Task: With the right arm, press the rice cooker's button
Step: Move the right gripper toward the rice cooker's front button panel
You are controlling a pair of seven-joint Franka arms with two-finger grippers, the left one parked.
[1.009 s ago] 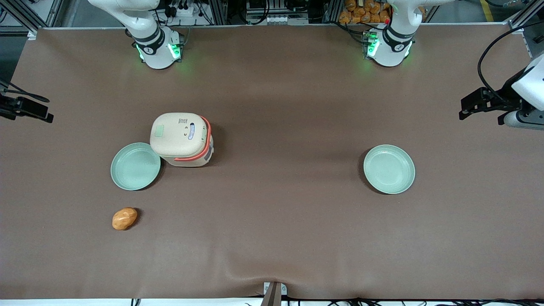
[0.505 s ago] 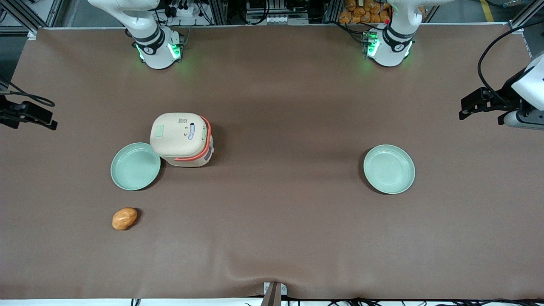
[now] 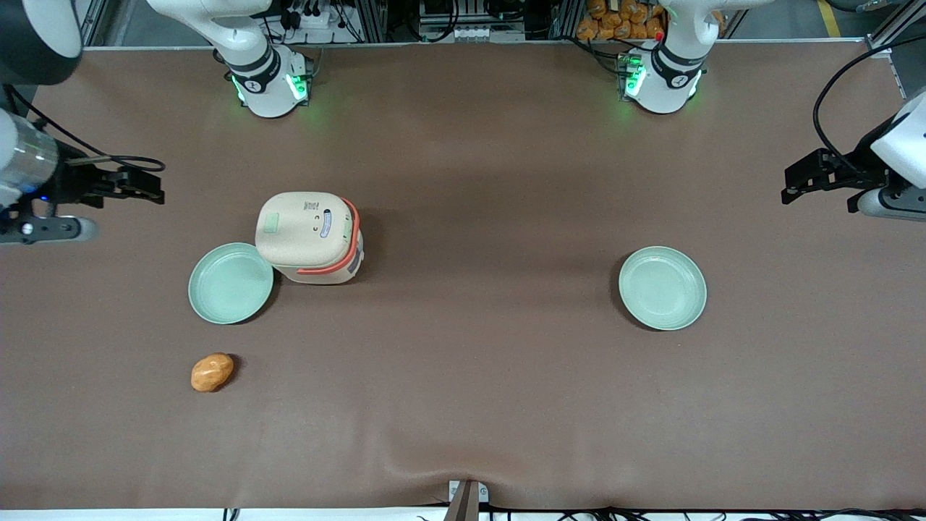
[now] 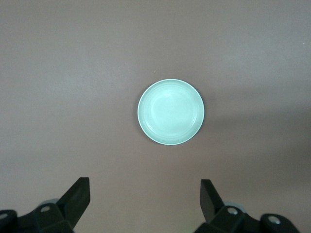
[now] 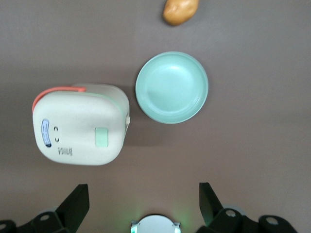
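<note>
We see the tool (image 3: 148,189) spread wide, empty, hovering well off the rice cooker (image 3: 309,237) toward the working arm's end. Its button (image 5: 101,137) lies ahead, below the tool. Risk, we judge: a splayed finger hits the blue-and-white label (image 5: 45,133) or tips the cooker.

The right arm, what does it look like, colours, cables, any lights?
The right arm is glossy white with a dark band near its base, which glows green. Its wrist carries a silver ring and a small blue light. A black cable loops to the black gripper, whose two fingers are black and wedge-shaped.
</note>
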